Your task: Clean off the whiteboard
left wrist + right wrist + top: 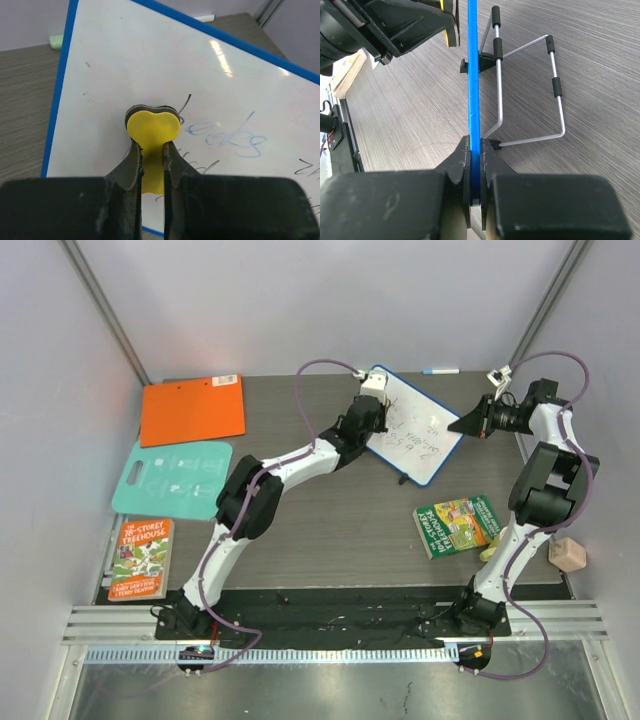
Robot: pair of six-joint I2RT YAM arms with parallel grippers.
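The whiteboard (415, 430), white with a blue frame, stands tilted at the back centre, with dark and blue handwriting on it (235, 140). My left gripper (368, 420) is shut on a yellow heart-shaped eraser (152, 130) and presses it against the board's face. My right gripper (465, 425) is shut on the board's blue right edge (474, 100) and holds it. The board's wire stand (530, 90) rests on the table behind it.
An orange clipboard (193, 409) and a teal board (173, 478) lie at the left, with a book (141, 558) below them. A green book (458, 525) lies at the right. A marker (440, 370) lies at the back edge. A beige block (567, 555) sits far right.
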